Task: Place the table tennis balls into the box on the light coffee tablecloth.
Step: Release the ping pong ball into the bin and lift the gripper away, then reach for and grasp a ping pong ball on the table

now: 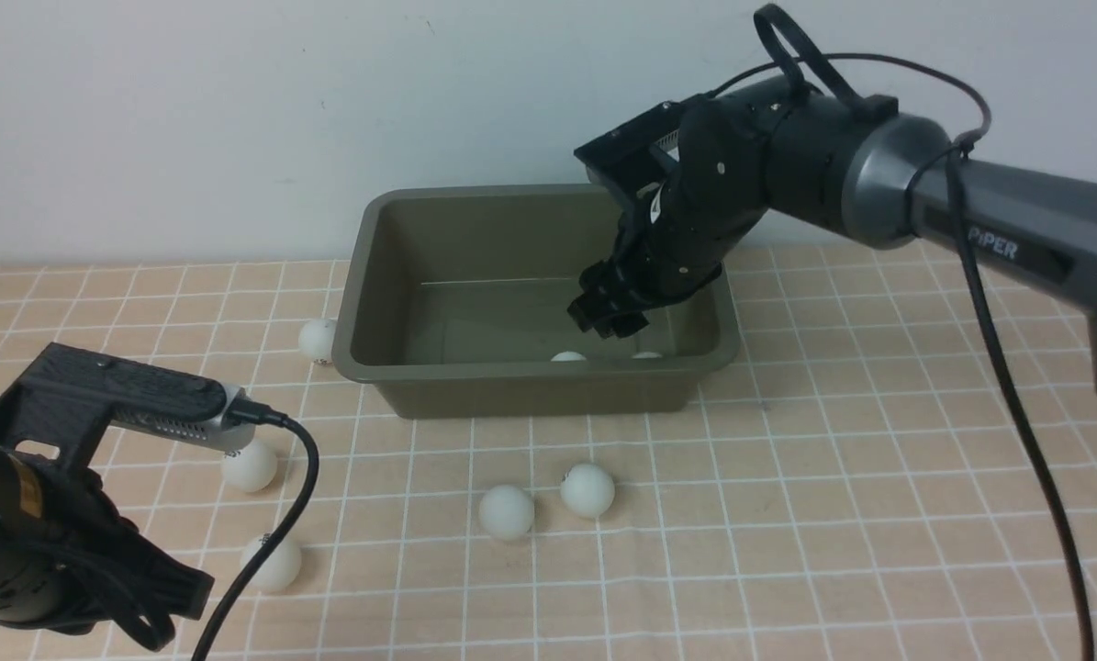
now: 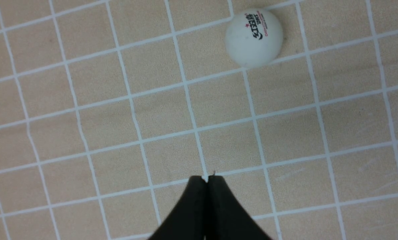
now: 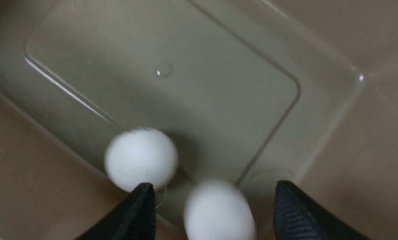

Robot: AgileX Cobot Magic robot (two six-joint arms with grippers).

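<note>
Front view, centre: right tool [image 1: 609,319] spread apart over two white plastic balls [image 1: 568,356] inside olive-green rectangular plastic tub [image 1: 438,375]; left tool [image 2: 205,181] pressed together.

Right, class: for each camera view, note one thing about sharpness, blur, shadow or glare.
Front view: even light, sharp, soft shadows under the loose balls on the tablecloth. Left wrist view: crisp, print on the logo ball legible. Right wrist view: two blurred balls, small glints on the box.

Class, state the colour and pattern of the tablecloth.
Light peach-tan tablecloth with a grid of thin white lines; clearest in the left wrist view.
</note>
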